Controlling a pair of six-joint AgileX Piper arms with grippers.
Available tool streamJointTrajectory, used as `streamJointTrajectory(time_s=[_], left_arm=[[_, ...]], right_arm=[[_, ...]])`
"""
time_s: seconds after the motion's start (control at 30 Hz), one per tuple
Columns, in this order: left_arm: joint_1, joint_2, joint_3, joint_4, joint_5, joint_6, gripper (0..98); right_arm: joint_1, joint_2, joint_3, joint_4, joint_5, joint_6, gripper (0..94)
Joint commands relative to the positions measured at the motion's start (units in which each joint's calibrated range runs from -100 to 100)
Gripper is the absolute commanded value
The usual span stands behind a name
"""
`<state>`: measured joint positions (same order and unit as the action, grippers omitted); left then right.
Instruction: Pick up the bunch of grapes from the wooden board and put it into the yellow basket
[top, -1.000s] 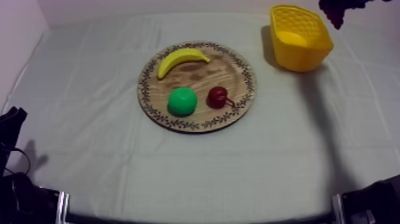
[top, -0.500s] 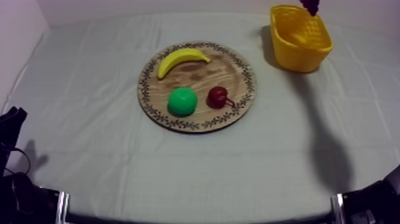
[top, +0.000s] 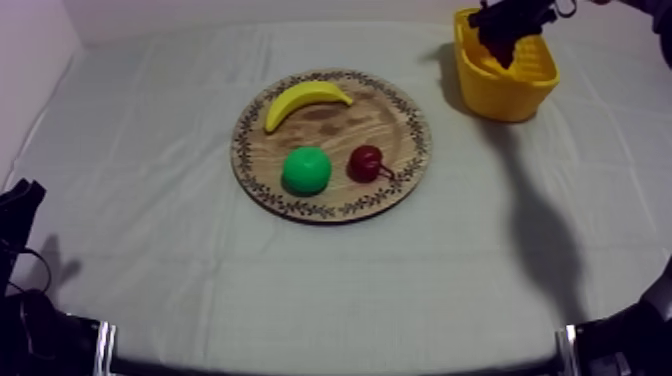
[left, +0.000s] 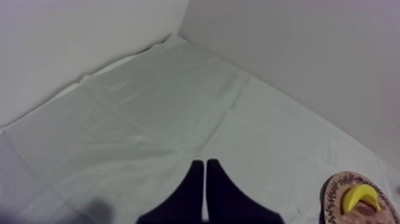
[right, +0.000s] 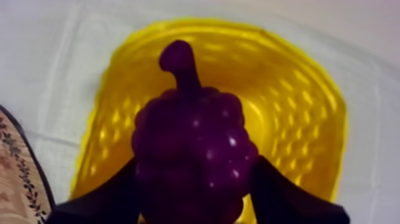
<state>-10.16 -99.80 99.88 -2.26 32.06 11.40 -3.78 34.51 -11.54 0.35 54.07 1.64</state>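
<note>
The purple bunch of grapes (right: 190, 149) hangs stem-up just above the open mouth of the yellow basket (right: 297, 119), with my right gripper (right: 193, 199) shut on its sides. From above, that gripper (top: 512, 18) and the grapes (top: 503, 48) are over the basket (top: 505, 95) at the far right of the table. My left gripper (left: 205, 179) is shut on nothing, its fingers lying together as a narrow wedge over bare cloth.
The round wooden board (top: 335, 122) lies mid-table with a banana (top: 305, 100), a green apple (top: 306, 170) and a small red fruit (top: 366, 162) on it. My left arm (top: 20, 215) rests at the near left. The board's rim (right: 18, 173) lies beside the basket.
My right gripper has carried the grapes left and down from the far right corner until it is over the basket's mouth. Board, fruit and left arm have not moved.
</note>
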Motion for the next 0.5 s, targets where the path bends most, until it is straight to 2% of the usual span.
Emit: streamJointTrajectory(time_s=[0.0, 0.2, 0.27, 0.47], left_arm=[[-0.01, -0.03, 0.01, -0.01, 0.03, -0.01, 0.1], [-0.01, -0.03, 0.01, -0.01, 0.03, 0.00, 0.1], [-0.01, -0.03, 0.01, -0.01, 0.03, 0.00, 0.1], [-0.01, -0.03, 0.01, -0.01, 0.03, 0.00, 0.1]], right_arm=[[0.13, 0.09, 0.17, 0.21, -0.35, -0.01, 35.0], [0.25, 0.35, 1.09, 0.90, -1.09, -0.34, 35.0], [0.25, 0.16, 1.57, 0.99, -1.33, -0.33, 37.6], [0.39, -2.40, 4.51, 0.36, -2.85, 2.24, 68.0]])
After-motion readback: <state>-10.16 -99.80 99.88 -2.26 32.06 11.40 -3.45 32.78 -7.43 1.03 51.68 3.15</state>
